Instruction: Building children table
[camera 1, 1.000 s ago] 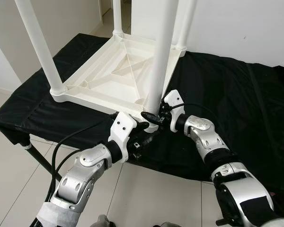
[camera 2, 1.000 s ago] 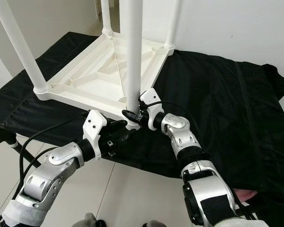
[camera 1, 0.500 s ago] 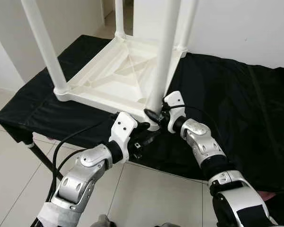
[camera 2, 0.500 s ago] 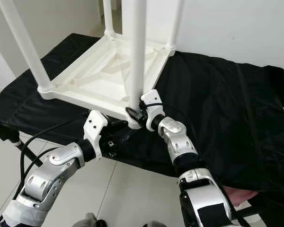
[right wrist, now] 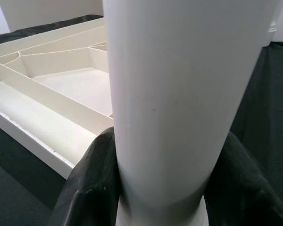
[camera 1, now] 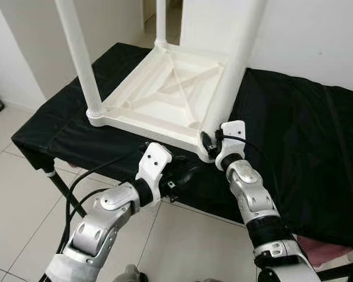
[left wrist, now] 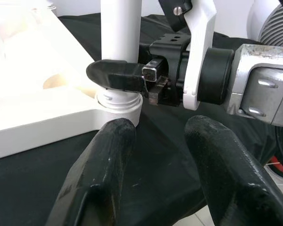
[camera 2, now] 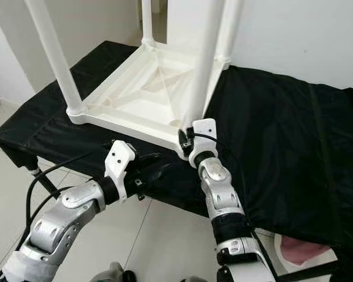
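Right gripper (left wrist: pixel 125 77) fingers clamp near table leg (camera 2: pixel 205 64) base; left gripper (left wrist: pixel 155 155) spread, empty. Light, stiff, slick plastic; hold low.

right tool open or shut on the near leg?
Shut: the right tool has both fingers pressed against the near leg, just above its socket.

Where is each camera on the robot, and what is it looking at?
Left eye view: on the head, looking down at the upside-down white table on the black cloth; both silver arms show.
Right eye view: same head, same scene, both arms again.
Left wrist view: on the left arm, looking along the open left gripper at the right gripper clamping the table leg.
Right wrist view: on the right arm, close on that leg.
Both wrist views share the leg.
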Controlling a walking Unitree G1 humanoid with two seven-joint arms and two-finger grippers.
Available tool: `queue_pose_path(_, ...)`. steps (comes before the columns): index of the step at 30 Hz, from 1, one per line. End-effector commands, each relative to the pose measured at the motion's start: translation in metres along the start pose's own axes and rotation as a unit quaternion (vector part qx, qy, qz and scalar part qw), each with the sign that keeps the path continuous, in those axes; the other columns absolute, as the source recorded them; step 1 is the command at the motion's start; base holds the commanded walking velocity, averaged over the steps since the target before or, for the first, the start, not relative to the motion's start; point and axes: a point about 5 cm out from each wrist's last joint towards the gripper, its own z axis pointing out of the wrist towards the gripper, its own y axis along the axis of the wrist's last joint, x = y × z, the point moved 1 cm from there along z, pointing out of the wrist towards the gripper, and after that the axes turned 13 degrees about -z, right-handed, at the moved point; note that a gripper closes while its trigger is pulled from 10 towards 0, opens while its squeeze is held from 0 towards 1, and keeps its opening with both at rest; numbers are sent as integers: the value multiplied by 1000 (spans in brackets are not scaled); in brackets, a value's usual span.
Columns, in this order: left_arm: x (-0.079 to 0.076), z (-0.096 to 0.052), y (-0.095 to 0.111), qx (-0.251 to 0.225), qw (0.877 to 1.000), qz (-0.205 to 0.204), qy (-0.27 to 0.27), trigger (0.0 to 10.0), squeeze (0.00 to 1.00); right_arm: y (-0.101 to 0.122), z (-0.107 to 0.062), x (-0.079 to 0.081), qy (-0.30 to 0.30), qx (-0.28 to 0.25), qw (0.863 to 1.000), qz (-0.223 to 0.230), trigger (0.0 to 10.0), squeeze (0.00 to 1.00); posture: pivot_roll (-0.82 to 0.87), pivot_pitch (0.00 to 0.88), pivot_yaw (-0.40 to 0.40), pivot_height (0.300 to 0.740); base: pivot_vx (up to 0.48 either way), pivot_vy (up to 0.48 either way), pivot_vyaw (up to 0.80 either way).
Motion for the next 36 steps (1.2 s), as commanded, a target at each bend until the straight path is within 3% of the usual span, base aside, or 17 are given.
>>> queue_pose_path(1,-2,-1,0,3,1000,0,-8,10000,0,-11,-7,-25,-76,31,997,-8,0,0,-53,54,-7,740,0,0,0)
queue_pose_path(5,-2,0,0,3,1000,0,-8,10000,0,-14,-9,-21,-84,37,996,4,0,0,-53,54,-7,740,0,0,0)
queue_pose_path(6,-3,1,0,3,1000,2,-9,10000,0,-10,-9,-16,-86,26,996,16,10000,0,-58,49,-4,740,0,0,0)
queue_pose_path(9,-3,1,0,3,1000,2,-9,10000,0,-10,-9,-16,-86,26,996,16,10000,0,-58,49,-4,740,0,0,0)
queue_pose_path(10,-3,1,0,4,1000,4,-10,10000,0,-6,-8,-14,-93,15,995,22,10000,1000,-56,47,-4,740,0,0,0)
queue_pose_path(16,-2,0,0,4,1000,8,-4,10000,0,5,-15,-7,-128,-22,991,20,10000,1000,-43,53,-10,740,0,0,0)
queue_pose_path(20,-2,-1,0,3,1000,7,0,10000,0,6,-22,0,-115,-33,993,25,10000,1000,-42,57,-10,740,0,0,0)
queue_pose_path(21,0,-2,-1,1,1000,9,11,10000,0,11,-33,5,-97,-56,994,14,10000,0,-45,68,-4,740,0,0,0)
queue_pose_path(25,4,-3,0,-2,1000,12,26,10000,0,14,-46,3,-90,-82,993,-1,10000,0,-48,70,-1,740,0,0,0)
queue_pose_path(29,13,-1,5,-23,998,17,61,10000,0,3,-63,-9,-100,-84,991,-25,10000,0,-61,81,9,740,0,0,0)
queue_pose_path(36,22,-3,11,-45,994,23,97,10000,0,-2,-76,-13,-97,-85,991,-44,10000,0,-69,90,19,740,0,0,0)
